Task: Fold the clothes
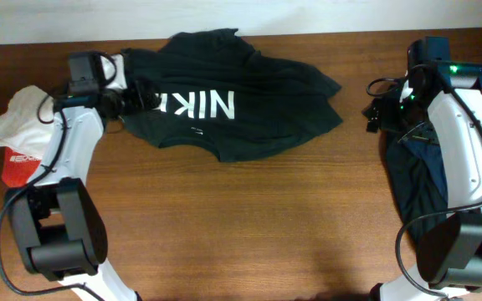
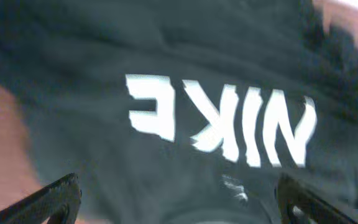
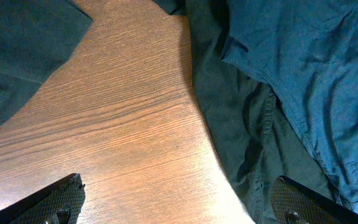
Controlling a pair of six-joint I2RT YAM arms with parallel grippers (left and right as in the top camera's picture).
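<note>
A large black T-shirt (image 1: 241, 104) with white block letters lies crumpled at the table's far middle. My left gripper (image 1: 145, 99) hovers over its left side. In the left wrist view the letters (image 2: 229, 124) fill the frame, and the left gripper (image 2: 176, 205) stands open above the cloth, gripping nothing. Navy blue and black clothes (image 1: 417, 180) are heaped at the right edge under my right arm. My right gripper (image 1: 381, 113) hangs open beside them. In its wrist view the right gripper (image 3: 179, 202) spans bare wood and the dark garment (image 3: 247, 130), with the navy cloth (image 3: 309, 68) further right.
White and red clothes (image 1: 19, 125) are piled at the far left edge beside the left arm. The brown wooden table (image 1: 249, 226) stretches across the near half. The T-shirt's sleeve (image 3: 17, 56) shows at the upper left of the right wrist view.
</note>
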